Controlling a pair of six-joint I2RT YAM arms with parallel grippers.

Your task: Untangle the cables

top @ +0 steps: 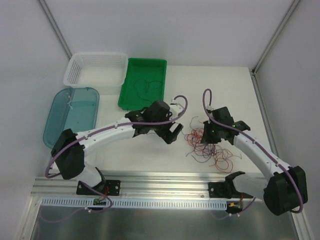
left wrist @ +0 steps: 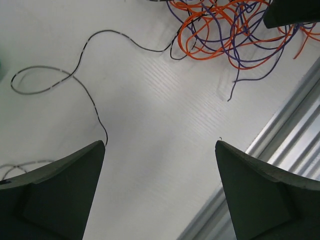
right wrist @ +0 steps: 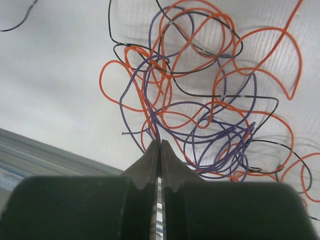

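The cables (top: 210, 147) lie as a tangle of thin red-orange, purple and black loops on the white table, right of centre. My right gripper (top: 208, 138) hangs over the tangle's top. In the right wrist view its jaws (right wrist: 160, 144) are shut on a purple cable (right wrist: 152, 117) that runs up into the tangle (right wrist: 200, 115). My left gripper (top: 172, 134) stands open just left of the pile, with nothing between its fingers (left wrist: 160, 144). A single black cable (left wrist: 74, 75) trails from the tangle (left wrist: 200, 54) across the bare table and runs on behind the left finger.
A green tray (top: 147, 61) at the back holds a few thin dark cables. Left of it stand a white basket (top: 97, 54) and a blue translucent lid (top: 70, 115). An aluminium rail (top: 165, 180) runs along the near edge, close under the tangle.
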